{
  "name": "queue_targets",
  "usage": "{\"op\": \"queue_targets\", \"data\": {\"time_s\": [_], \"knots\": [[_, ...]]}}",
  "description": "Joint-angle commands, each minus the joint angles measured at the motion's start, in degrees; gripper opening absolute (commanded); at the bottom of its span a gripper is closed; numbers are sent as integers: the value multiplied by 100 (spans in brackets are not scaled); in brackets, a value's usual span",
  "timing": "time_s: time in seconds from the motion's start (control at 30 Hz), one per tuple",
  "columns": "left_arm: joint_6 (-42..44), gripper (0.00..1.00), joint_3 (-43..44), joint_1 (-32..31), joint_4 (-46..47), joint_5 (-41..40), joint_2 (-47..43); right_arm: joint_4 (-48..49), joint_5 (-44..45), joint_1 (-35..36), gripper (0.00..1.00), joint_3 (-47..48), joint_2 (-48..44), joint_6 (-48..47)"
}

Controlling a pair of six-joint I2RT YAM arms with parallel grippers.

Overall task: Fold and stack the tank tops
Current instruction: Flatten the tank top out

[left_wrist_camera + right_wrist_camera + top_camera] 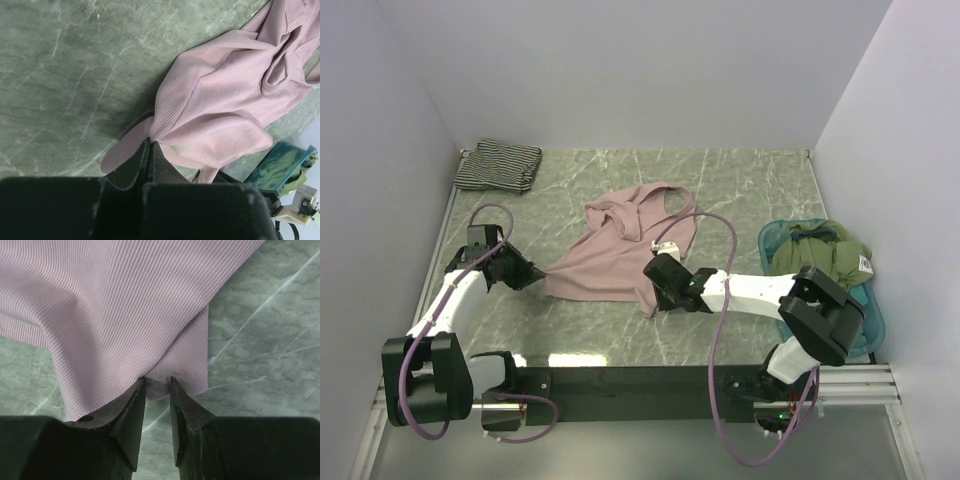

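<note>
The mauve-pink tank top (620, 250) lies rumpled mid-table. My left gripper (534, 272) is shut on its left hem corner; in the left wrist view the closed gripper (150, 143) pinches the pink fabric (230, 100). My right gripper (655, 288) is at the top's near right corner. In the right wrist view that gripper (157, 381) has its jaws narrowly apart, with the hem of the ribbed pink fabric (125, 305) between the tips. The black-and-white striped tank top (498, 166) lies folded at the far left corner.
A teal plastic tray (870, 322) at the right edge holds a bundle of green clothes (825, 250); the tray also shows in the left wrist view (280, 160). White walls close in the marble table on three sides.
</note>
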Motion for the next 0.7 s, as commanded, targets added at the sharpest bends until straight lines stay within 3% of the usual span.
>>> {"op": "queue_targets", "data": {"time_s": [0.0, 0.27, 0.53, 0.6, 0.67], "knots": [[120, 1, 194, 35, 149, 59, -1, -56, -20, 95, 33, -101, -156, 131], [129, 1, 203, 61, 149, 50, -10, -57, -11, 139, 31, -241, -86, 281], [217, 1, 335, 149, 18, 85, -45, -864, 121, 17, 11, -84, -806, 447], [226, 1, 378, 175, 9, 103, -36, -1179, 156, -63, 0, 13, -999, 535], [234, 1, 387, 193, -9, 103, -36, -1409, 217, -185, 0, 153, -1289, 597]]}}
